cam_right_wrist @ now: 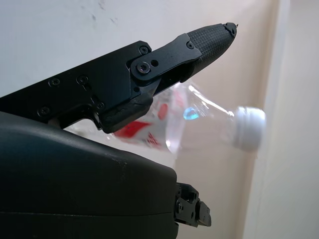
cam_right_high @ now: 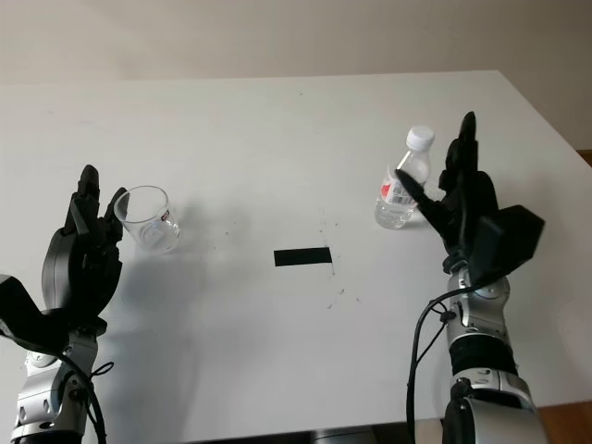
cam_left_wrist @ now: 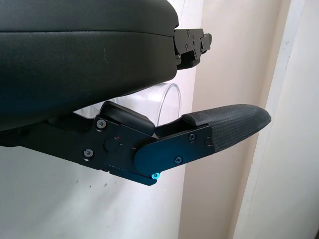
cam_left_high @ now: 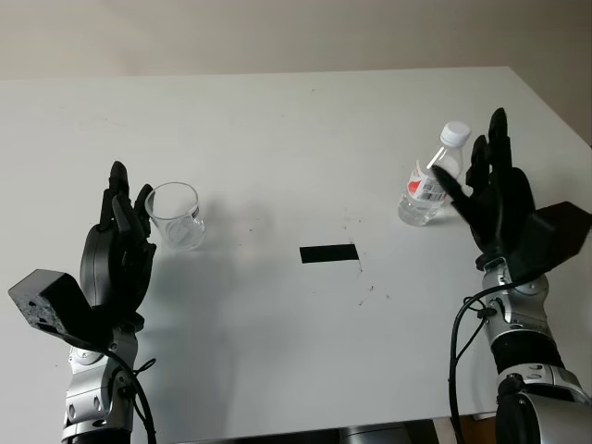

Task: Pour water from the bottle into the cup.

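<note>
The left hand point(cam_left_high: 120, 242) is held about level over the near left part of the white counter point(cam_left_high: 277, 139), open and holding nothing, palm turned toward the cup. The clear cup point(cam_left_high: 176, 215) stands upright just beside this hand's fingertips point(cam_left_high: 117, 176), on its inner side, and I cannot tell whether they touch the glass. In the left wrist view the cup's rim point(cam_left_wrist: 167, 102) shows between the hand's shell and its thumb point(cam_left_wrist: 227, 127).

Past the cup, toward the other hand, a black strip of tape point(cam_left_high: 328, 253) lies flat on the counter.

The bottle point(cam_left_high: 431, 183), clear with a white cap and a red and white label, stands just beside the right hand point(cam_left_high: 492, 199) on its inner side. That hand is open and holds nothing; one finger point(cam_right_wrist: 209, 40) reaches across the front of the bottle point(cam_right_wrist: 199, 119).
</note>
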Action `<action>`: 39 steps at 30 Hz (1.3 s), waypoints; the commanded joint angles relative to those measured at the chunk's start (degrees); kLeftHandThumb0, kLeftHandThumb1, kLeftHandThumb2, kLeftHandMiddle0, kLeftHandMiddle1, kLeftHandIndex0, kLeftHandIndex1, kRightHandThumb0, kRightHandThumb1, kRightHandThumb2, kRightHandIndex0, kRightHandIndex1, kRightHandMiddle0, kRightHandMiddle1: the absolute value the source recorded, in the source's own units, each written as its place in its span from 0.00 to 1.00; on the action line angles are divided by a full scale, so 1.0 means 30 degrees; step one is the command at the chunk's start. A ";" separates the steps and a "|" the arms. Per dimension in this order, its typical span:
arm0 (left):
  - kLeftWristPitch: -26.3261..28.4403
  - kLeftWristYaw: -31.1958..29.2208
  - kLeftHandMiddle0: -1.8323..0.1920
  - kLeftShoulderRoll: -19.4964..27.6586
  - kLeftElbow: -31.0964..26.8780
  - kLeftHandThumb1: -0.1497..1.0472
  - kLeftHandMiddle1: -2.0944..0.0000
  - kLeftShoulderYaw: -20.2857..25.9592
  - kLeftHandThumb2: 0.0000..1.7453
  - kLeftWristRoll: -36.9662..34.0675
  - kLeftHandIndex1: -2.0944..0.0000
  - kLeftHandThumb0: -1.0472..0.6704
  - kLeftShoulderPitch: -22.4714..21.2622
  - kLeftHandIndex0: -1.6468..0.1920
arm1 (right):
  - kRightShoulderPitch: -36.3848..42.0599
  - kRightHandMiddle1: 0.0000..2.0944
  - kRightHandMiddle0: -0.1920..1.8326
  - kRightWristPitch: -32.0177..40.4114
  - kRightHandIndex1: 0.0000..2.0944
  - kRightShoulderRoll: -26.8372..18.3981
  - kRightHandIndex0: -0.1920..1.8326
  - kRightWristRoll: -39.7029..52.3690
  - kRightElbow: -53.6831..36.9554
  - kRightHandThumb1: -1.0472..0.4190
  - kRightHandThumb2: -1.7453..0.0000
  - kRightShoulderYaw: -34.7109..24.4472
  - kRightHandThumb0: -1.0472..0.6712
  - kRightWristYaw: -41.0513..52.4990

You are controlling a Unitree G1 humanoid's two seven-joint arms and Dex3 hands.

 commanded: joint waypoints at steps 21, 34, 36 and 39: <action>-0.0173 -0.0090 1.00 0.0050 -0.0233 1.00 0.81 0.0122 0.42 0.0045 1.00 0.09 0.0181 0.94 | -0.2886 0.00 0.00 0.1921 0.00 -0.0021 0.00 -0.0762 0.2676 0.05 0.96 0.1476 0.13 0.0836; -0.0013 0.0195 1.00 -0.0040 -0.0494 1.00 0.80 0.0107 0.42 0.0111 1.00 0.09 0.0271 0.93 | -0.4621 0.66 0.03 0.3795 0.64 0.1296 0.09 -0.0622 0.3817 0.06 0.97 0.1296 0.35 -0.1327; -0.0017 0.0226 1.00 -0.0058 -0.0536 1.00 0.80 0.0089 0.42 0.0088 1.00 0.09 0.0286 0.93 | -0.4657 0.85 0.03 0.3864 0.84 0.1238 0.10 -0.0966 0.3867 0.06 0.97 0.1546 0.38 -0.1758; -0.0217 0.0253 1.00 -0.0088 -0.0473 1.00 0.81 0.0095 0.42 0.0118 1.00 0.09 0.0272 0.94 | -0.4661 0.98 0.11 0.3963 0.98 0.0843 0.23 -0.1893 0.4093 0.06 0.97 0.2218 0.38 -0.2063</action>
